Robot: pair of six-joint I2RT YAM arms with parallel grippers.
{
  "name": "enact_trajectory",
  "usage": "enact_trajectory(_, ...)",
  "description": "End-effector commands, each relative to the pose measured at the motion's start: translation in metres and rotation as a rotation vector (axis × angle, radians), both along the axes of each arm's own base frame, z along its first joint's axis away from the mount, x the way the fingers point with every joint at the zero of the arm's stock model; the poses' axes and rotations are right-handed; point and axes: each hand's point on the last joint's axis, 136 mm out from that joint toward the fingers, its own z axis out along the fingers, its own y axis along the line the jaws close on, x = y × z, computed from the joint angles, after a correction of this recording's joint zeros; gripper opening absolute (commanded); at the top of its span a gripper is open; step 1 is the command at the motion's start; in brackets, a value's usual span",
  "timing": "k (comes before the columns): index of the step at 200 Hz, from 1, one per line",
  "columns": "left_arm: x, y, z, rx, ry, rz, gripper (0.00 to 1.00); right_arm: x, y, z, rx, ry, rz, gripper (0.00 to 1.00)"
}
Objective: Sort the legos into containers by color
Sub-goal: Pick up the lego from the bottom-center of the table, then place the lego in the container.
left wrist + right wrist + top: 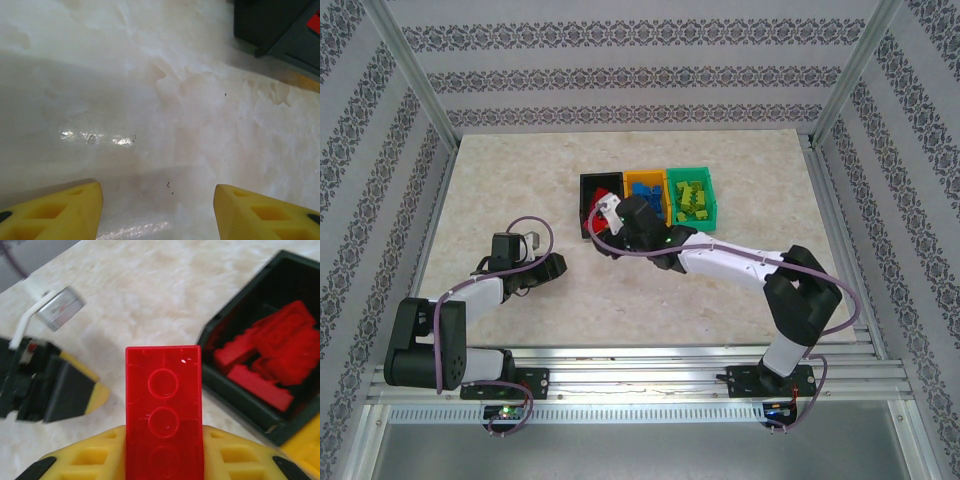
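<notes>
In the right wrist view my right gripper point(163, 436) is shut on a red lego point(163, 400), which stands up between the yellow fingers with its round underside tubes facing the camera. Just right of it is the black container point(235, 407), holding several red legos point(270, 355). From above, the right gripper point(599, 221) hovers at the near left corner of the black container point(584, 196). The orange-yellow container point(645, 177) holds blue legos point(647, 197); the green container point(714, 203) holds yellow-green legos point(691, 199). My left gripper point(556, 264) rests low over bare table, open and holding nothing point(158, 200).
The three containers stand side by side at the middle back of the marble-look table point(500, 190). The left arm's wrist camera point(60, 307) and one yellow fingertip point(97, 392) lie close to the left of the right gripper. Metal frame posts point(415, 85) border the table.
</notes>
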Motion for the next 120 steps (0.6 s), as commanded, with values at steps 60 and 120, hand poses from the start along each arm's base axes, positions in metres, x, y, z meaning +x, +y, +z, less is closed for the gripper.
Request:
enact_trajectory(60,0.005,-0.001,0.001,-0.033,-0.018,0.003,0.61,0.094,-0.025,0.014,0.176,0.034,-0.386,0.32)
enact_trajectory(120,0.006,0.0,0.0,-0.032,-0.012,0.001,0.6,0.137,-0.019,-0.007,0.218,0.065,-0.481,0.33)
